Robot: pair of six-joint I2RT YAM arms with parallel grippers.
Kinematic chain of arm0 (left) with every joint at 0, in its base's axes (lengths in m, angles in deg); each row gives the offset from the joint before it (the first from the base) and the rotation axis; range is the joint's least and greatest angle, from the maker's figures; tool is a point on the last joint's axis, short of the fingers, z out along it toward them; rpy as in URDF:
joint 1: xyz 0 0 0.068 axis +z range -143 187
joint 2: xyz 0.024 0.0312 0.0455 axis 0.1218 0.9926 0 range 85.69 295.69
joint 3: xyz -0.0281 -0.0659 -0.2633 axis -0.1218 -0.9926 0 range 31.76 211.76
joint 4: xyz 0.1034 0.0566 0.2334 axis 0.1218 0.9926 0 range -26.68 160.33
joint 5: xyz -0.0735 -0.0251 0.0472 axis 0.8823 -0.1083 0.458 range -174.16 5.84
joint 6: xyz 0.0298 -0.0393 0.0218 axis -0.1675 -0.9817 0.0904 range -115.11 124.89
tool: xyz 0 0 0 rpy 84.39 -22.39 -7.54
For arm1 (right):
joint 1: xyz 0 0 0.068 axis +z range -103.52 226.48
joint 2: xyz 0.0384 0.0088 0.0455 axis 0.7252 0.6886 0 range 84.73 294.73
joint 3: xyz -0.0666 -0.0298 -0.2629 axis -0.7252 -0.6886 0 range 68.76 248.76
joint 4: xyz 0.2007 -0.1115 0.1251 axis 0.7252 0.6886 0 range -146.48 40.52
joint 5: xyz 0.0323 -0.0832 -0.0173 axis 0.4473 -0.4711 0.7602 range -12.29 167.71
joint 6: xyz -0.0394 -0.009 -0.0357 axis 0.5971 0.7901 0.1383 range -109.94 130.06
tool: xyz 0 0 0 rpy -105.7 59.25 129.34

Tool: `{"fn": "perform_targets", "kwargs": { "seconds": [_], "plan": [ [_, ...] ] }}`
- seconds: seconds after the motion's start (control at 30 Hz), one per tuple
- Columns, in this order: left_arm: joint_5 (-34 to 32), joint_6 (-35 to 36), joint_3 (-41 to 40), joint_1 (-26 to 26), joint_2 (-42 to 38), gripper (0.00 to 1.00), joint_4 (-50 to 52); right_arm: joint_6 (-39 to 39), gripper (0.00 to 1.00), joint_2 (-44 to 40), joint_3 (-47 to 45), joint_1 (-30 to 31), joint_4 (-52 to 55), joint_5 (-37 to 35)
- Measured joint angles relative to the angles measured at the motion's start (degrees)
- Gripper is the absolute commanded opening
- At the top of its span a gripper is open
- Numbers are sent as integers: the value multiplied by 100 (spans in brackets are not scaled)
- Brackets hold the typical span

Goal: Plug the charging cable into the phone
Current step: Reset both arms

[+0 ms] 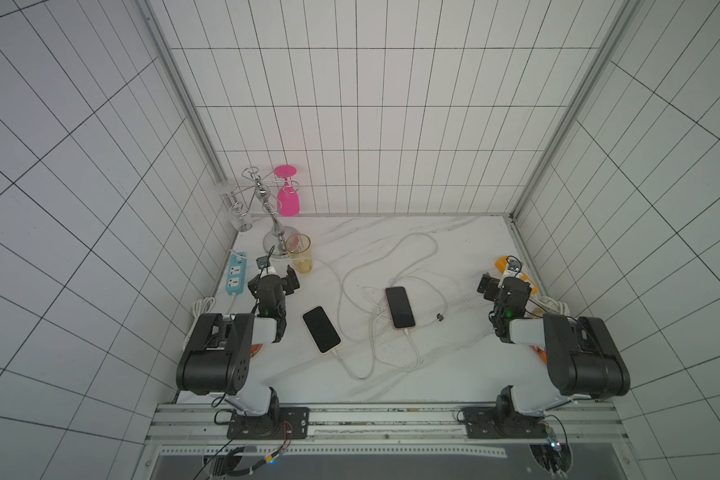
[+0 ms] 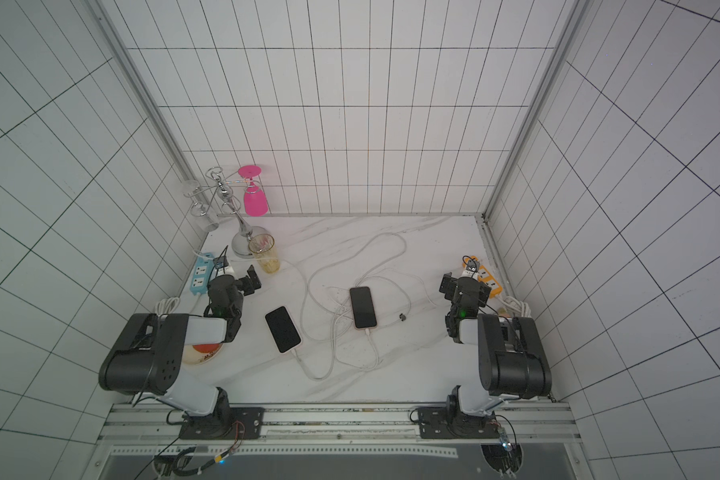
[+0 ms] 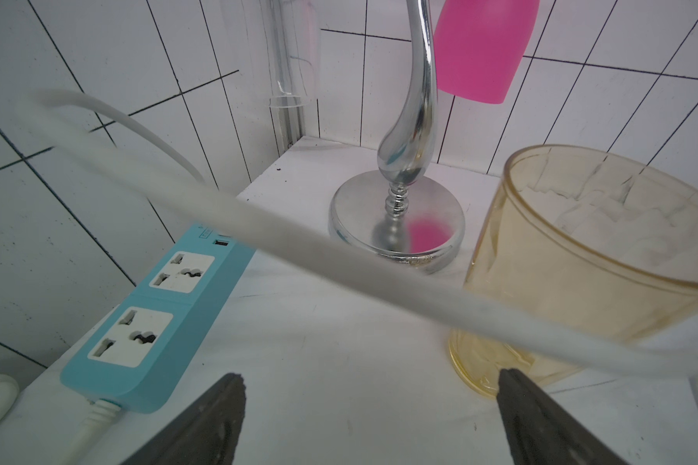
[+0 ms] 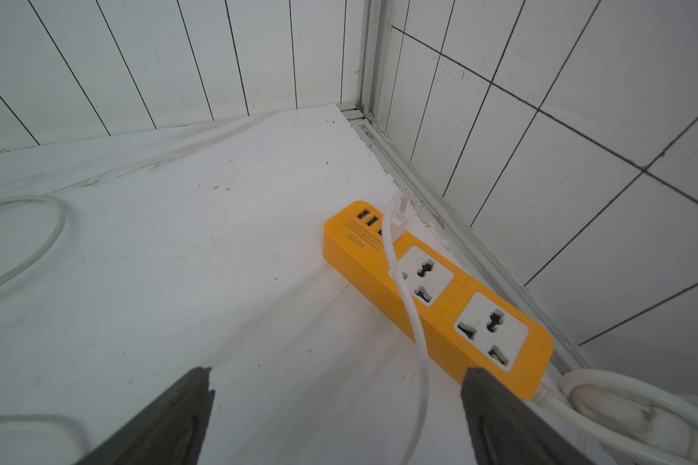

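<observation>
- The tabletop (image 1: 466,249) is smooth white marble-pattern slab, walled by gridded tiles on three sides and edged by an aluminium rail at the near side. Its far right quarter lies bare.
- The left gripper (image 3: 369,382) stands with its dark, wedge-shaped jaws spread wide and nothing between them. It points at the left far corner.
- The right gripper (image 4: 335,376) is likewise spread wide and holds nothing. It points at the right far corner, well apart from both phones.
- A chrome glass stand (image 3: 408,161) with a round mirrored base carries a pink glass (image 1: 288,201) and clear glasses hung mouth-down.
- A blue power strip (image 3: 146,322) lies along the left wall, and an orange power strip (image 4: 432,298) lies along the right wall with a white USB plug in its end.
- White charging cables (image 1: 385,255) loop loosely over the table's middle.
- A translucent amber cup (image 3: 581,282), faceted, stands upright just beside the stand's base.
- The right phone (image 1: 400,306) lies flat at mid-table, screen dark, with a white cable meeting its near short edge.
- The left phone (image 1: 321,329) lies flat and angled near the left arm, also with a cable at its near edge. Whether either plug is fully seated cannot be told from above.
- A loose dark connector (image 1: 440,318) rests on the slab, near the right phone but apart from it.
</observation>
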Motion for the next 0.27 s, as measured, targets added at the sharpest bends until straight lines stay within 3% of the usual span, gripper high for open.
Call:
{"fn": "perform_targets", "kwargs": {
  "seconds": [0.27],
  "plan": [
    [-9, 0, 85, 11, 0, 98, 111, -2, 99, 0, 0, 0, 2, 2]
  ]
}}
